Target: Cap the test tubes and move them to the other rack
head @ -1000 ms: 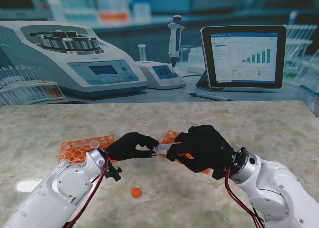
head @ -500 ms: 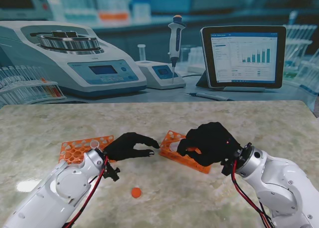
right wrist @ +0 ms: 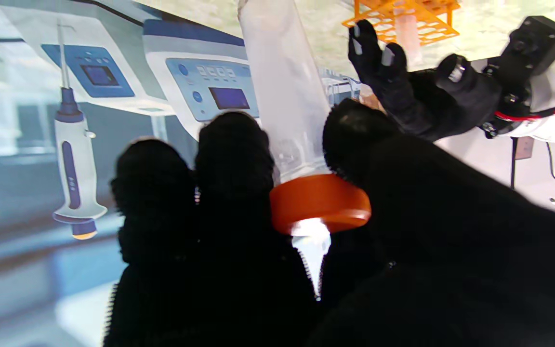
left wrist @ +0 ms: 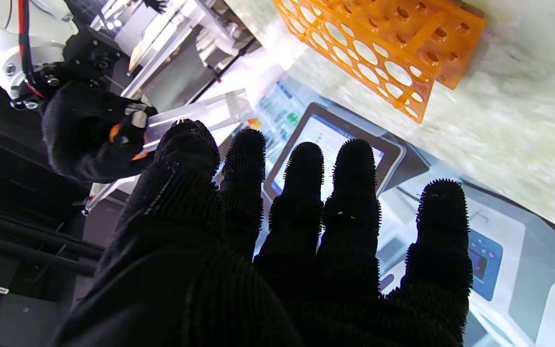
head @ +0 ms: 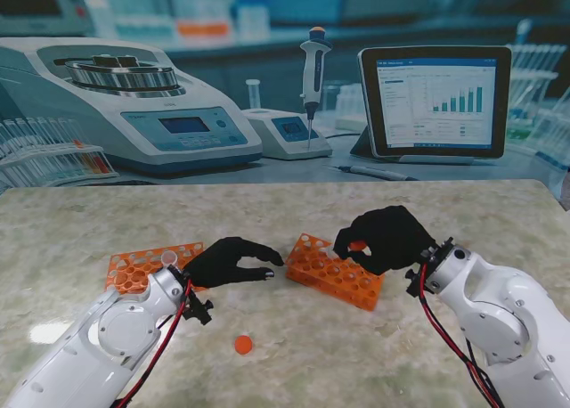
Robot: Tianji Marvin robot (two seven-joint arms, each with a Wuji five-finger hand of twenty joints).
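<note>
My right hand (head: 385, 237) is shut on a clear test tube (right wrist: 282, 96) with an orange cap (right wrist: 321, 202). It hovers over the far end of the orange rack (head: 334, 270) in the middle of the table. In the stand view only the cap (head: 357, 245) shows between its fingers. My left hand (head: 233, 262) hovers just left of that rack, fingers (left wrist: 301, 178) apart and holding nothing. A second orange rack (head: 142, 267) lies at the left behind my left arm, with one uncapped tube (head: 167, 258) standing in it.
A loose orange cap (head: 243, 344) lies on the marble table (head: 294, 212), nearer to me than the racks. A centrifuge (head: 134, 105), a pipette (head: 313, 78) and a tablet (head: 435, 101) form the lab backdrop beyond the far edge.
My right hand drew away from my left hand and moved to the right and farther off with the capped tube, uncovering the middle rack. My left hand stayed in place.
</note>
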